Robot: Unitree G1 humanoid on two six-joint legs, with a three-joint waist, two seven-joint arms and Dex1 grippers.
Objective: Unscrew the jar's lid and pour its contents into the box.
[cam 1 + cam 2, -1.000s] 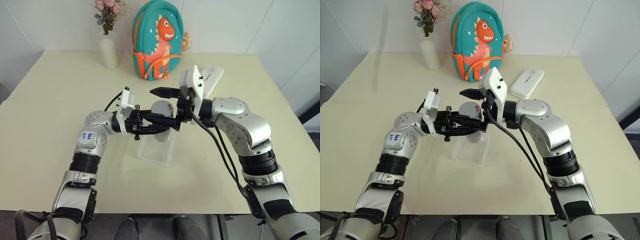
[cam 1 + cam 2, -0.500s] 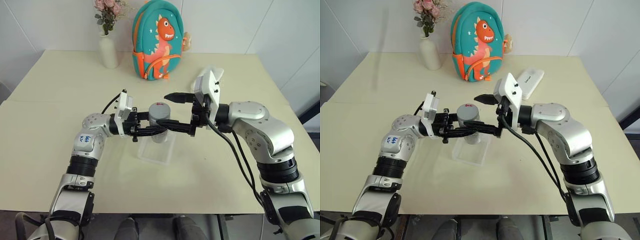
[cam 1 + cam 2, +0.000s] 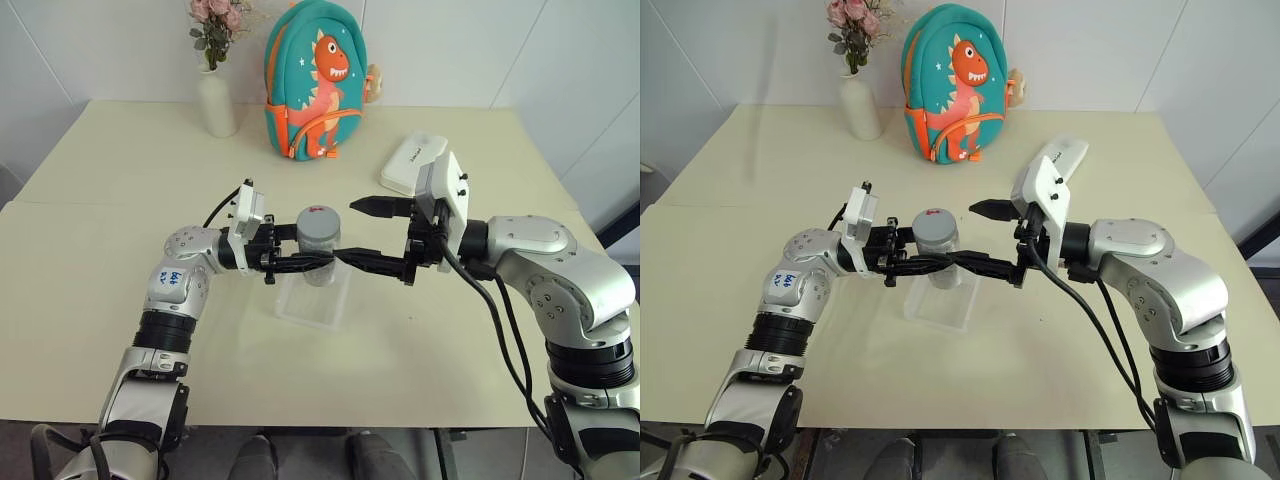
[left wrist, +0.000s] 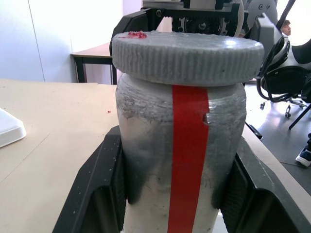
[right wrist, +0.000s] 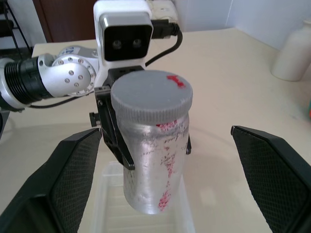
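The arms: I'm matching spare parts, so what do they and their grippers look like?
Both arms are silver-grey metal with black ribbed joint rings. The left arm bears a blue handwritten sticker; black cables loop along the right arm. Each wrist carries a white camera block. The left gripper and right gripper have long black jaws with cross-hatched pads.

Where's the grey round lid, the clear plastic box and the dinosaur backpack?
Grey round screw lid (image 5: 151, 92): right wrist view, flat top.
Shallow clear plastic box (image 3: 305, 308): left eye view, under the jar.
Teal dinosaur backpack (image 3: 315, 75): left eye view, front panel.
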